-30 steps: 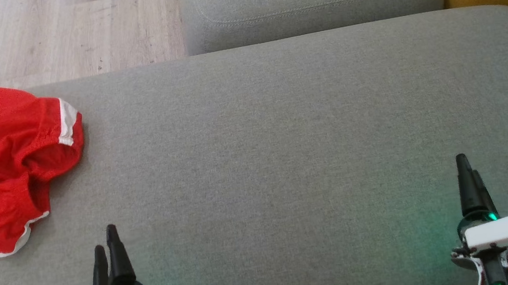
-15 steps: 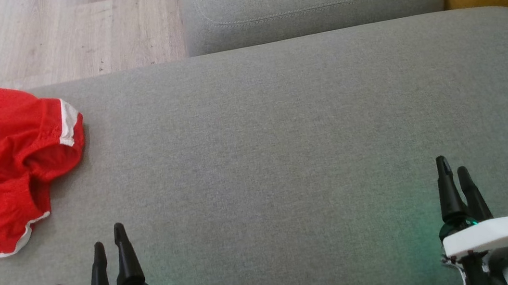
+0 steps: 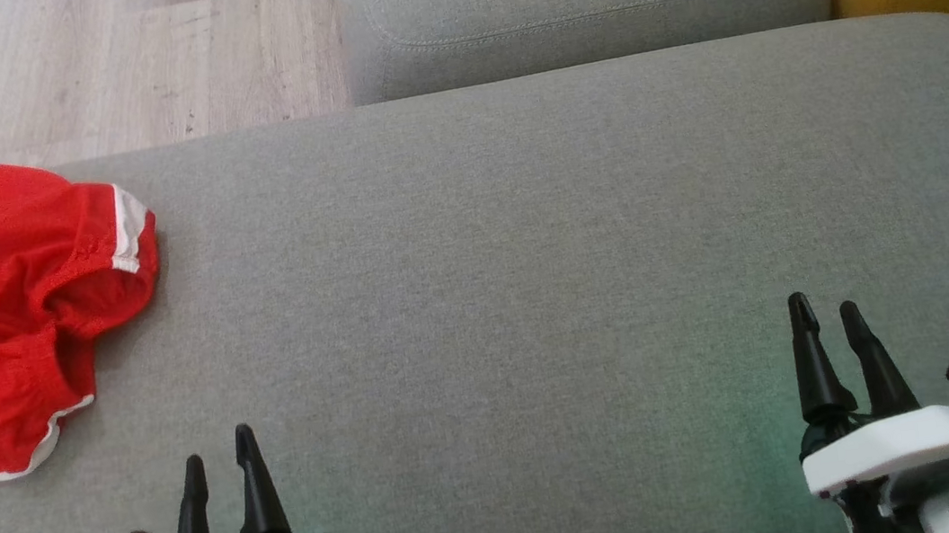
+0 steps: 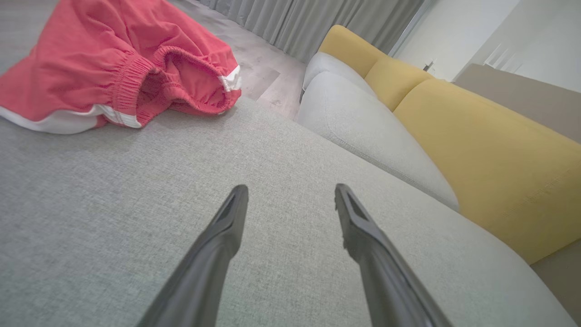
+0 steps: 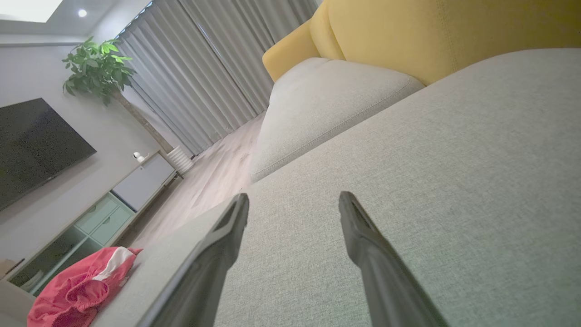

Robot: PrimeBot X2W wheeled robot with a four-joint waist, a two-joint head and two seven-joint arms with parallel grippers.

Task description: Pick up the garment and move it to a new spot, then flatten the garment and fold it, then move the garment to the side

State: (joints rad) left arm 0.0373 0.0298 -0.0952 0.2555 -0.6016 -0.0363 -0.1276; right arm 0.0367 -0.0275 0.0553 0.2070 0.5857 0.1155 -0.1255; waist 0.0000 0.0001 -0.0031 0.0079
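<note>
both finger pairs had stayed spread since 1 s earlier. left end effector (image 3: 218,448) and right end effector (image 3: 823,305) stood released, empty. the garment (image 3: 7,297) lay untouched.

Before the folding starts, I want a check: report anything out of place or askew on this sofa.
The red shorts lie crumpled in a heap at the left edge of the grey cushion, waistband gaping, not flat. Nothing looks spilled or damaged. The left claw and right claw are open, holding nothing.
</note>
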